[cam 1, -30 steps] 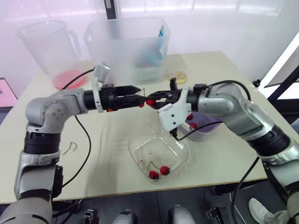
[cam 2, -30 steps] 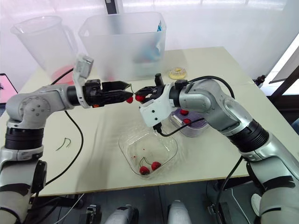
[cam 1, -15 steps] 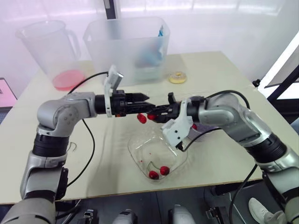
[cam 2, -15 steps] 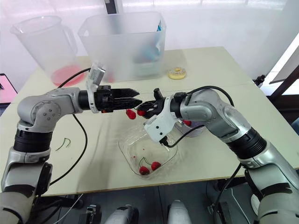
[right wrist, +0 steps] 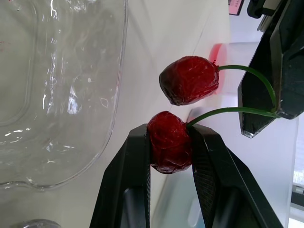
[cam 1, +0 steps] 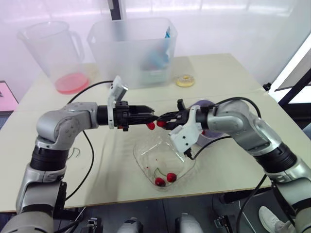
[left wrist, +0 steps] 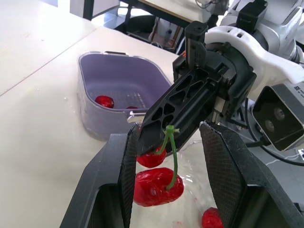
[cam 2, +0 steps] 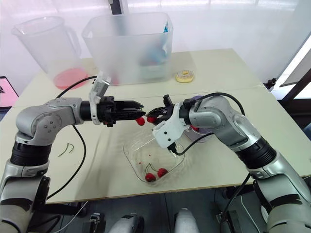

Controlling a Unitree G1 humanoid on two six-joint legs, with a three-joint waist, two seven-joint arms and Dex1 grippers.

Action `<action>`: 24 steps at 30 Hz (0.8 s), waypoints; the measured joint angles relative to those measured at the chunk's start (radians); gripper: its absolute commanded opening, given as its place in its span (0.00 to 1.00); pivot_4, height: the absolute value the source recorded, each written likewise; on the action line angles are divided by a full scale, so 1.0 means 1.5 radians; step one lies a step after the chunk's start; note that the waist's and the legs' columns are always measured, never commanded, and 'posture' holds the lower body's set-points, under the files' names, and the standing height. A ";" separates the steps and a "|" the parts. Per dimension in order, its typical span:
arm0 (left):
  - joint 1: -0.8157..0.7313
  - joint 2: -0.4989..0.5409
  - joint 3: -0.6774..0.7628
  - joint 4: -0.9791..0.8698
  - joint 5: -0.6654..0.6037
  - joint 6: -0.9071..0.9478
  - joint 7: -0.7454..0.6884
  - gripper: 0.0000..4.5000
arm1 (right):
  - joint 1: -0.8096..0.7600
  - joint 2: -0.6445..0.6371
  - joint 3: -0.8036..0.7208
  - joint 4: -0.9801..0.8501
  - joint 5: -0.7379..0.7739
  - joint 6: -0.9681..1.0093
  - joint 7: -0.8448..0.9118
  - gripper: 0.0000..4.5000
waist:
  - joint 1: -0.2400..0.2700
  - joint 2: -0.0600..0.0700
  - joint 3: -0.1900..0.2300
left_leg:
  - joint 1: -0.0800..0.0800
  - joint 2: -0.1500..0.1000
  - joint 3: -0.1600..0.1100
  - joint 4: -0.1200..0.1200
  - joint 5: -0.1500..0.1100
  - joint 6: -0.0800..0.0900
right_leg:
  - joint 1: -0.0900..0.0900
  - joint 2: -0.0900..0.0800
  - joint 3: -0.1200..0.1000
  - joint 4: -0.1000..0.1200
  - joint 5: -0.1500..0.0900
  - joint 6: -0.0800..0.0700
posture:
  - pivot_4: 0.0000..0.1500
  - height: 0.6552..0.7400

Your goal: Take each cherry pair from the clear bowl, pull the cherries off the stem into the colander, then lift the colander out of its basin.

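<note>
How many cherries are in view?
6: one cherry gripped by right tool, its twin dangling at left tool, two in clear bowl, two in colander; more may hide there.

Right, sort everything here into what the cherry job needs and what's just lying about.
Job in hand:
held cherry pair
left gripper
right gripper, shut on one of its cherries
clear bowl
bowl cherry pair
colander in its basin

Lying about:
jug
pink lid
translucent bin
yellow ring
loose stems
</note>
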 measured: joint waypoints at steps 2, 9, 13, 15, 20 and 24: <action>0.000 0.001 0.000 0.000 0.000 0.001 -0.003 0.48 | 0.000 0.003 -0.001 0.000 0.000 0.000 0.002 0.25 | 0.000 0.000 0.000 | 0.000 0.000 0.000 0.000 0.000 0.000 | 0.000 0.000 0.000 0.000 0.000 0.000 | 1.00 1.00; 0.000 -0.006 0.000 0.000 0.000 0.002 0.002 0.48 | 0.000 0.016 -0.008 -0.001 -0.004 0.002 0.010 0.25 | 0.000 0.000 0.000 | 0.000 0.000 0.000 0.000 0.000 0.000 | 0.000 0.000 0.000 0.000 0.000 0.000 | 1.00 1.00; 0.000 -0.011 0.000 0.000 0.000 0.002 0.009 0.48 | 0.000 0.027 -0.008 -0.003 -0.004 0.009 0.014 0.25 | 0.000 0.000 0.000 | 0.000 0.000 0.000 0.000 0.000 0.000 | 0.000 0.000 0.000 0.000 0.000 0.000 | 1.00 1.00; -0.001 -0.011 0.000 0.000 0.000 0.002 0.010 0.48 | 0.000 0.027 -0.008 -0.005 -0.004 0.011 0.017 0.25 | 0.000 0.000 0.000 | 0.000 0.000 0.000 0.000 0.000 0.000 | 0.000 0.000 0.000 0.000 0.000 0.000 | 1.00 1.00; -0.002 -0.011 -0.001 0.000 0.000 0.004 0.007 0.19 | 0.001 0.030 -0.010 -0.016 -0.004 0.017 0.024 0.25 | 0.000 0.000 0.000 | 0.000 0.000 0.000 0.000 0.000 0.000 | 0.000 0.000 0.000 0.000 0.000 0.000 | 1.00 1.00; -0.002 -0.011 -0.003 0.000 -0.001 0.007 0.007 0.01 | 0.001 0.032 -0.010 -0.016 -0.004 0.020 0.025 0.25 | 0.000 0.000 0.000 | 0.000 0.000 0.000 0.000 0.000 0.000 | 0.000 0.000 0.000 0.000 0.000 0.000 | 1.00 1.00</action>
